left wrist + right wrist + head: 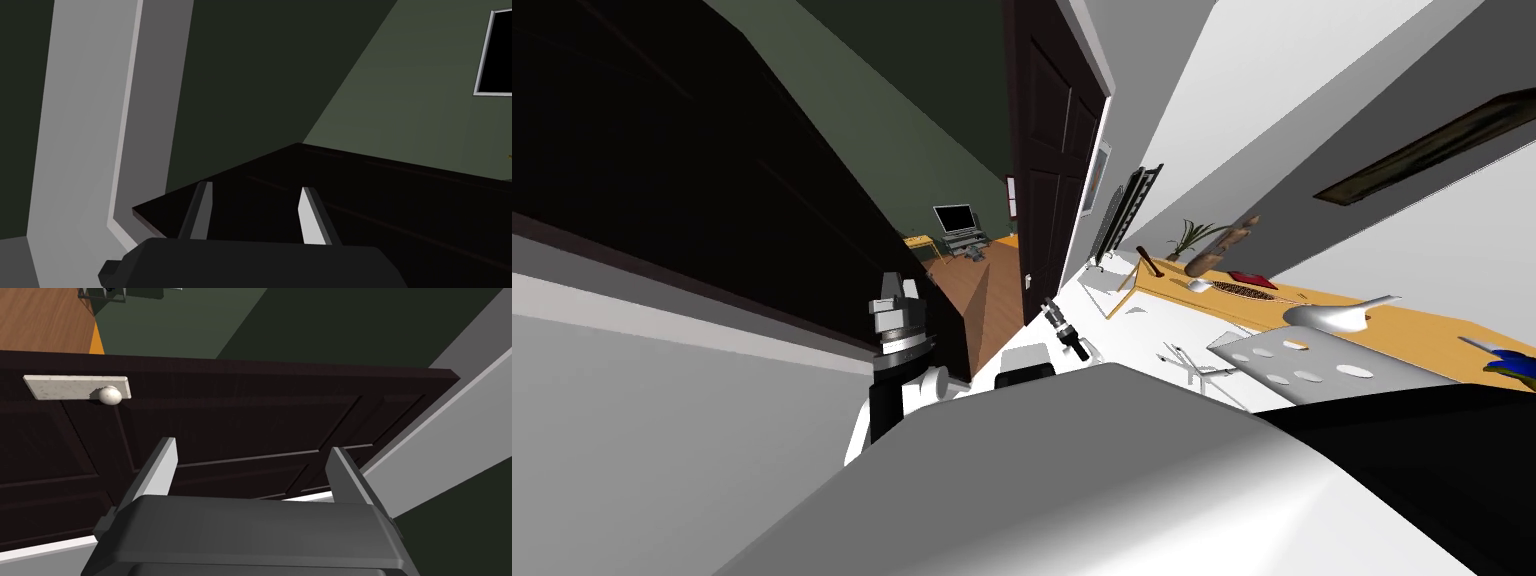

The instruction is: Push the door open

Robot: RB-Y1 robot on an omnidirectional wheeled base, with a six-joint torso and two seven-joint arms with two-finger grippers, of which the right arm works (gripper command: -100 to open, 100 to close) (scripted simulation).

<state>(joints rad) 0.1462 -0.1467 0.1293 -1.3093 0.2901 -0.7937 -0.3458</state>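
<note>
Dark brown, panelled door [1052,150] stands ajar at the upper centre of the head view. Past its edge, a wood floor [992,290], a green wall [912,130] and a monitor [954,217] are visible through the gap.

Right hand [252,445]:
- Fingers [162,465] are spread wide, with nothing between them.
- The hand points at the face of the door, but contact cannot be confirmed.
- A pale plate [60,386] with a round knob [109,395] sits on the door, off to one side of the fingers and well apart from them.
- In the head view, this hand lies just below the door's lower edge, near the frame's centre.

Left hand [255,186]:
- Fingers [312,220] stand apart with a clear gap, narrower than that of the right hand, and grip nothing.
- A dark panel [375,210] lies directly ahead of them, with a grey frame [85,125] beside it.
- In the head view, this hand sits left of centre, against the large dark panel filling the upper left.

A yellow counter [1412,330] carrying small objects runs along the right side of the head view, with a plant [1192,238] at its far end.
</note>
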